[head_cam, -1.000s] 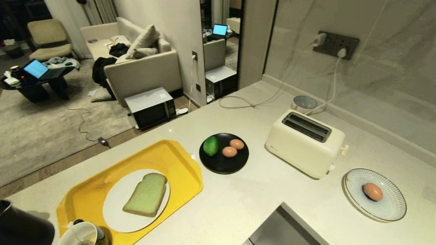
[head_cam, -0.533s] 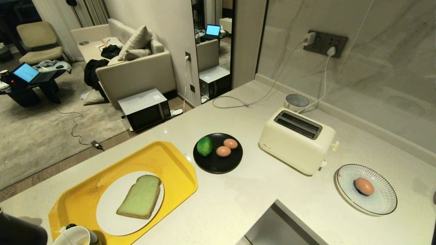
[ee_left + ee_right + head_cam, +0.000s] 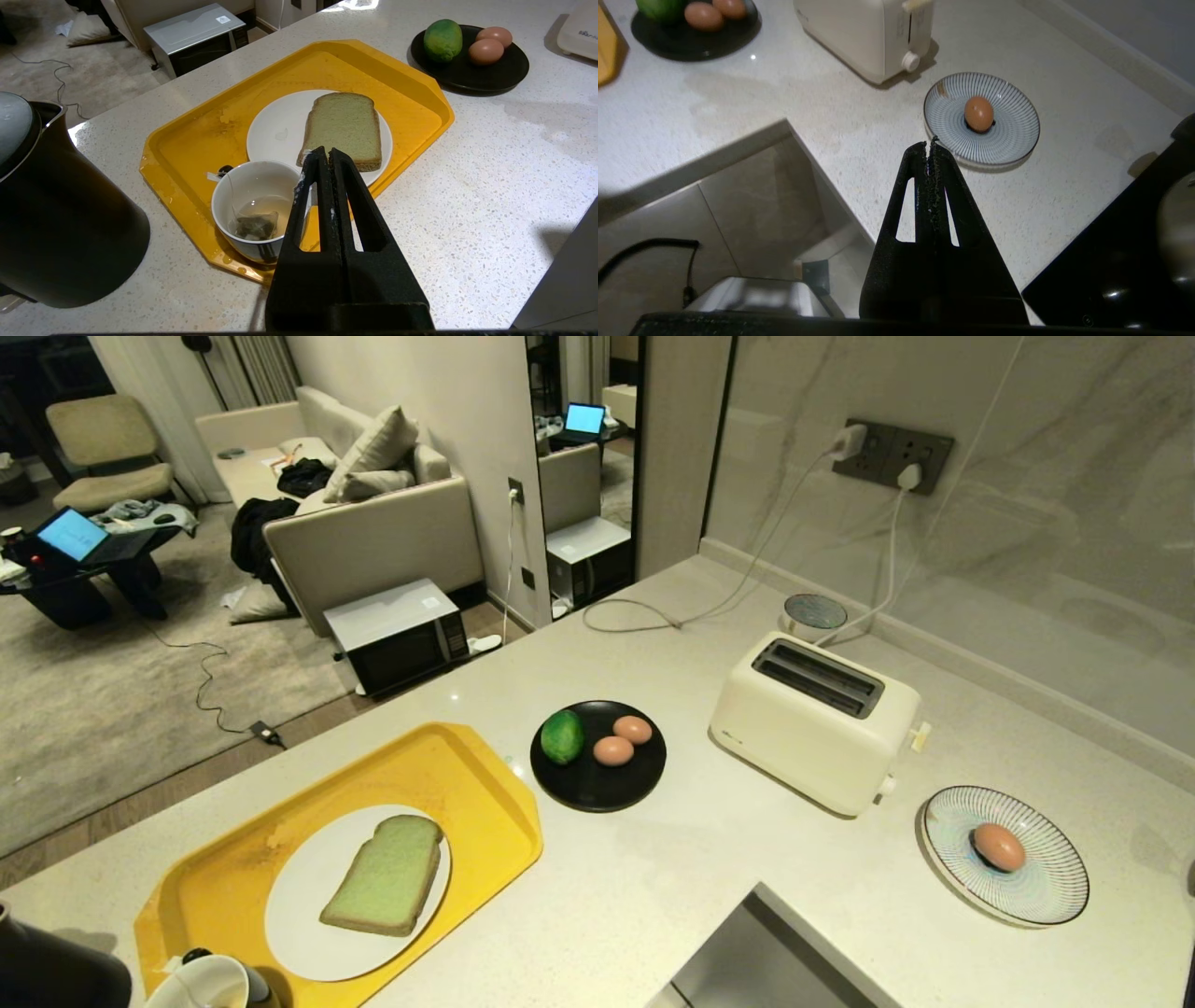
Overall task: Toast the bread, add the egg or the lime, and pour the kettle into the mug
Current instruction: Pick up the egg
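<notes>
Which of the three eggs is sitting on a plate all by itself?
The egg on the striped plate, right of the toaster. The other two eggs share the black plate with the lime.

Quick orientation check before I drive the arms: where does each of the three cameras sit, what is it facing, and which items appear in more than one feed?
Head view: high on the robot, facing forward and down over the counter at the toaster, bread and yellow tray; no arm shows.
Left wrist view: behind the shut left tool, facing the mug, bread and kettle.
Right wrist view: behind the shut right tool, facing the egg on the striped plate.
Shared: the black plate with the lime appears in all three.
</notes>
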Controlling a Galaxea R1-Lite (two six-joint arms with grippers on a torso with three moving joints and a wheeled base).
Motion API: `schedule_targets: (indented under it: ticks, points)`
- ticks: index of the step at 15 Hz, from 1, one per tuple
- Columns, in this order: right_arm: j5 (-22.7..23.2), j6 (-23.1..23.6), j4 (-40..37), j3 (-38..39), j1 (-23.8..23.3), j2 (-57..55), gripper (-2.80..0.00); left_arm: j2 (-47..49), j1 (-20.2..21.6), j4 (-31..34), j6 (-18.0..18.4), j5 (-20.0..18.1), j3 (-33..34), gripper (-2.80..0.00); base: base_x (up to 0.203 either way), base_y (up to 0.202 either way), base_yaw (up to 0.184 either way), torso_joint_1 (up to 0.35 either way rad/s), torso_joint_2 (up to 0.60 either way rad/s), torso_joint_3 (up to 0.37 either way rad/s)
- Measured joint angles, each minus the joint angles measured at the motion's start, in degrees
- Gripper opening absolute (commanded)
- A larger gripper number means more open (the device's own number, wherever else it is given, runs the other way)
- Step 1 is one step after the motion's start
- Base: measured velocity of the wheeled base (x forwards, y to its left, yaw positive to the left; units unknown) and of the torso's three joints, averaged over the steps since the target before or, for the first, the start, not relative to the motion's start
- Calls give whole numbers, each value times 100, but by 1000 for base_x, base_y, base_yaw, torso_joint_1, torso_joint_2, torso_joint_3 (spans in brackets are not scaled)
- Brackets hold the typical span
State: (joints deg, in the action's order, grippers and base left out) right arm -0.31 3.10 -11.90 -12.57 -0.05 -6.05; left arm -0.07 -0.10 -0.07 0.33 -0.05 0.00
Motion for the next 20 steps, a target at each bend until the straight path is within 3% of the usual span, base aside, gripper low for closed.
schedule_targets:
  ticks: [4,6,8,11,13,15,16,20]
  points:
    - [-198,-337,-680,-2285,5,-1987,-280,0,0,-2,2,-2,0,-280,0,0,0,0,0,0]
    - [-249,-375,-1831,-3461,23,-2900,-280,0,0,0,-2,-2,0,-280,0,0,0,0,0,0]
    - [-187,-280,-3452,-4767,34,-3676,-280,0,0,0,2,0,0,-280,0,0,0,0,0,0]
    - [172,-322,-5890,-7000,-14,-4717,-280,0,0,0,2,-5,0,-280,0,0,0,0,0,0]
    - [540,-472,-6854,-8477,-79,-5393,-280,0,0,0,0,2,0,-280,0,0,0,0,0,0]
    - [745,-563,-7344,-9408,-224,-6052,-280,0,0,0,2,-5,0,-280,0,0,0,0,0,0]
    - [681,-527,-7436,-9610,-299,-6309,0,0,0,2,0,2,0,-280,0,0,0,0,0,0]
    - [449,-55,-7511,-8704,-569,-6838,0,0,0,0,2,2,0,-280,0,0,0,0,0,0]
